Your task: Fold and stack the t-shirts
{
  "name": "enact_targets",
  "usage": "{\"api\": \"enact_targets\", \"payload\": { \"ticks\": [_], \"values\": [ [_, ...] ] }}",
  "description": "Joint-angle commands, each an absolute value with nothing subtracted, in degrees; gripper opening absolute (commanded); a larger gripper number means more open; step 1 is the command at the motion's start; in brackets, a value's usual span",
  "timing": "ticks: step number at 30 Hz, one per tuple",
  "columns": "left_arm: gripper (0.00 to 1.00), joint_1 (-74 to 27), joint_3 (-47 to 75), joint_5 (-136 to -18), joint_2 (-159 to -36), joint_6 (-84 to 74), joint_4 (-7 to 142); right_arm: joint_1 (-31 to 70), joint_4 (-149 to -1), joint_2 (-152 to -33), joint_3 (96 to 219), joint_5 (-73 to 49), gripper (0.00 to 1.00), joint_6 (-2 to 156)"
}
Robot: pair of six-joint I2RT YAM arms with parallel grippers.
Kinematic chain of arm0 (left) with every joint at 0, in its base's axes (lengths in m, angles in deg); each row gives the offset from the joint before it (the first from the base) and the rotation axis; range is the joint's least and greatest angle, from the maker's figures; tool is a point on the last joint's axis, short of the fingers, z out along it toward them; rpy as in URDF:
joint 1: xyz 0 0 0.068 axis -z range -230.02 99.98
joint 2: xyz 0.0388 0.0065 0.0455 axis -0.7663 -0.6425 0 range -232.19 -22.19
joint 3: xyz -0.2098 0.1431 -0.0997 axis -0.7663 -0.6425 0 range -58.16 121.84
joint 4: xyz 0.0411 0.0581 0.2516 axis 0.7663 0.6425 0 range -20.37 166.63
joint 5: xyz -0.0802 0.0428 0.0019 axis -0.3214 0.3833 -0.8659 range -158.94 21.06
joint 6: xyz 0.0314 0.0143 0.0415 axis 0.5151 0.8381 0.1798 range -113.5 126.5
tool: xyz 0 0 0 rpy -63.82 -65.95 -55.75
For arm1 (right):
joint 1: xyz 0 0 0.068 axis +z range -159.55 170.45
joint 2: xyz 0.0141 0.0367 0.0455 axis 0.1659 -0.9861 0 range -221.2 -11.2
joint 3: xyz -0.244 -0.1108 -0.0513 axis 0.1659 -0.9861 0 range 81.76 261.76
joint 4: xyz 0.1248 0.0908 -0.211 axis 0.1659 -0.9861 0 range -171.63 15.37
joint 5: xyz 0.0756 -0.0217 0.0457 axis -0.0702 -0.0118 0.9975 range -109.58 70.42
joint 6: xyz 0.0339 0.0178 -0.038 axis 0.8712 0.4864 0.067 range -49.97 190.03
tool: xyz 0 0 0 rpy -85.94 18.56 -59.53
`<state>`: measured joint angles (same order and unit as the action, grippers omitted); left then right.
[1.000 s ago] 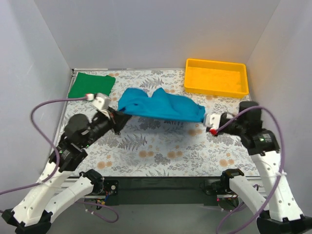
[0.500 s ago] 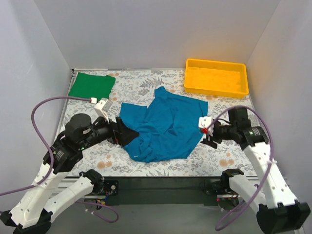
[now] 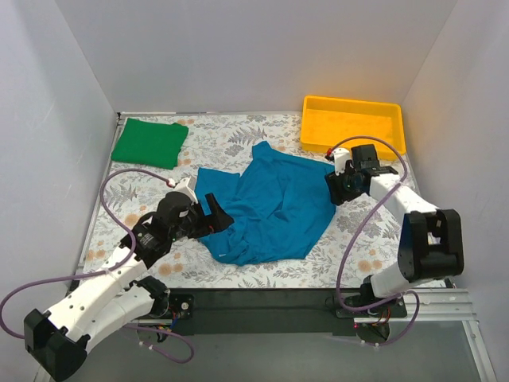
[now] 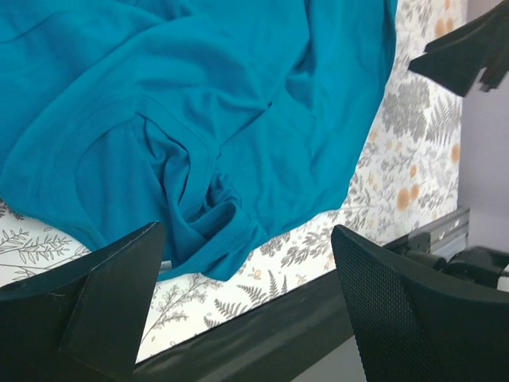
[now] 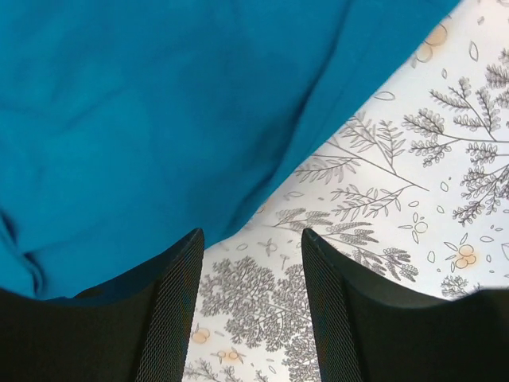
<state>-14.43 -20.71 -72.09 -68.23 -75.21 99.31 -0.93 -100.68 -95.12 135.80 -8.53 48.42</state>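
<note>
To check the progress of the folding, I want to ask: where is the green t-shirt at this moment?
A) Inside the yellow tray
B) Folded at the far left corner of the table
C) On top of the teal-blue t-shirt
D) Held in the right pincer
B: the green t-shirt lies folded flat at the far left corner, apart from the teal-blue t-shirt and the yellow tray.

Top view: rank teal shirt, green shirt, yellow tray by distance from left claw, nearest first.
1. Mid-table, right beside the left claw: crumpled teal-blue cotton t-shirt.
2. Far-left corner: folded bright green cotton t-shirt.
3. Far-right corner: yellow plastic tray.
</note>
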Motion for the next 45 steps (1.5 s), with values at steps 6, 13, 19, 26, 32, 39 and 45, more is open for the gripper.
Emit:
{"api": "enact_targets", "payload": {
  "ticks": [6, 13, 19, 26, 32, 39, 45],
  "values": [
    [0.83, -14.78, -24.14, -63.76, -62.19, -82.35, 96.00, -1.64, -94.58, -111.20, 145.21, -13.42, 0.49, 59.56],
    [0.78, -14.78, -25.47, -59.89, -60.25, -84.99, 98.02, -4.62, -97.56, -110.62, 144.17, -15.88, 0.01, 56.34],
    [0.72, -14.69, -25.73, -58.39, -60.25, -84.29, 97.85, -12.33, -104.16, -94.46, 131.79, -23.44, 0.01, 35.43],
    [0.72, -14.78, -28.45, -60.41, -64.28, -82.97, 91.53, -26.42, -109.88, -72.85, 117.10, -25.20, 0.42, 13.35],
    [0.76, -16.00, -25.91, -62.51, -74.89, -78.06, 86.88, -27.57, -115.75, -66.57, 122.52, -17.41, 0.72, 13.42],
    [0.64, -21.81, -25.29, -77.80, -87.39, -76.64, 80.27, -23.89, -129.48, -76.93, 131.50, 20.98, 0.74, 9.28],
    [0.62, -22.07, -26.70, -77.73, -84.69, -77.00, 82.37, -1.14, -124.48, -83.62, 131.15, 25.42, 0.76, 15.79]
  ]
}}
